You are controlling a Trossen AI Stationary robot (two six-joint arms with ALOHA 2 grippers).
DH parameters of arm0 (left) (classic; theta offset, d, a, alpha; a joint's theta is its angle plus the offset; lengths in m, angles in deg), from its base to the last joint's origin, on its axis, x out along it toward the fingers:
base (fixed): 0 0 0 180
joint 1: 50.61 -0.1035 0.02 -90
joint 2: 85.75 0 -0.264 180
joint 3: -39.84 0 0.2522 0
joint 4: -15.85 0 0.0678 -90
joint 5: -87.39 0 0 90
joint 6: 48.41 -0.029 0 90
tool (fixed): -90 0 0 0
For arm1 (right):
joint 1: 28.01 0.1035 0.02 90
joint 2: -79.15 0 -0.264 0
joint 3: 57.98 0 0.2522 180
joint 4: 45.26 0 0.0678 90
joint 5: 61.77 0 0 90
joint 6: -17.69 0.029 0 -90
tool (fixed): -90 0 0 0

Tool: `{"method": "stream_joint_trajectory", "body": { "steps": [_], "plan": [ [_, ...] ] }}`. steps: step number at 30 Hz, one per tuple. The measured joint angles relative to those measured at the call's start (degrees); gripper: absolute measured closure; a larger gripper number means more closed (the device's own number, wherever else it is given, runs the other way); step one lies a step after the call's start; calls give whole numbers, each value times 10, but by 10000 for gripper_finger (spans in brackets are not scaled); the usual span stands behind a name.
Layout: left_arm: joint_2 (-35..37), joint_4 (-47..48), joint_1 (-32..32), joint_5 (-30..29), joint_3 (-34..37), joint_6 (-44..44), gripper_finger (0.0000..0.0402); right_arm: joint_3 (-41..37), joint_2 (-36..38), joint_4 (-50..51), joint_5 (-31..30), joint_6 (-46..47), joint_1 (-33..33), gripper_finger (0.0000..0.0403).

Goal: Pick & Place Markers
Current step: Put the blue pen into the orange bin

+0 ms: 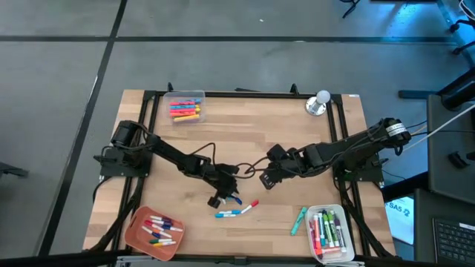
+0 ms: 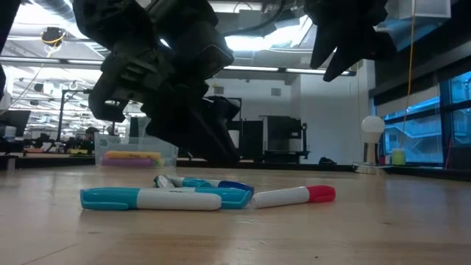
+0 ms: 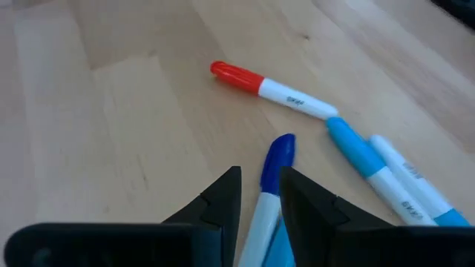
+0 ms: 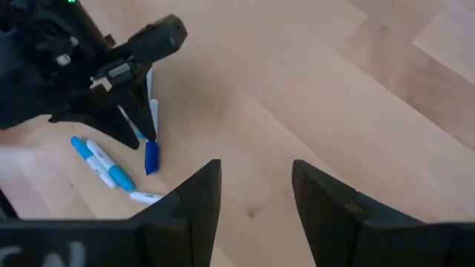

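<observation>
Left wrist view: the left claw (image 3: 260,196) has its two fingers part open above a blue-capped marker (image 3: 276,159), the cap poking out past the tips.
Marker under the left claw: white barrel, blue cap, on the tabletop (image 1: 245,133), just beside the other loose ones.
Loose markers: a red-capped marker (image 1: 249,205) and two light-blue markers (image 1: 227,213) lie close together near the front middle.
Right claw (image 4: 256,193): fingers apart, nothing between them, hanging above bare wood a little way from the left one.
Containers: a brown tray (image 1: 136,236) at the front left, a clear bin (image 1: 349,256) at the front right and a clear box (image 1: 199,95) at the back left all hold markers; a teal marker (image 1: 298,220) lies just beside the front-right bin.
Step in hand, as I read it: securing the blue-capped marker for the lift.
Doing it well: bring the fingers down around the pen before closing, since in a hold near one end it may tilt.
Lift: go straight up, so the barrel does not sweep the light-blue pair.
Watch for: the other arm's cables above the middle.
</observation>
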Motion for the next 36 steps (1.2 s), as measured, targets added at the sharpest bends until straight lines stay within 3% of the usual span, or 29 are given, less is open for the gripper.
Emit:
{"method": "stream_joint_trajectory", "body": {
  "steps": [6,12,17,20,26,31,36],
  "plan": [
    [-9,1,0,-12,0,-12,314,0,0,0,1,-24,-6,237],
    [-41,-25,0,22,0,-4,314,0,0,-1,3,-29,-17,237],
    [-47,-17,1,-11,-2,21,315,0,0,-1,4,-43,-18,237],
    [-46,-7,0,-34,-3,37,328,0,0,-1,4,-57,-19,237],
    [-44,-2,-24,5,-2,79,368,0,0,-1,-28,-119,-40,237],
    [-14,29,-31,-34,2,87,363,0,0,-1,-29,-124,-73,237],
    [69,129,-18,-82,1,92,357,0,0,-4,-27,-137,-90,237]
  ]
}}
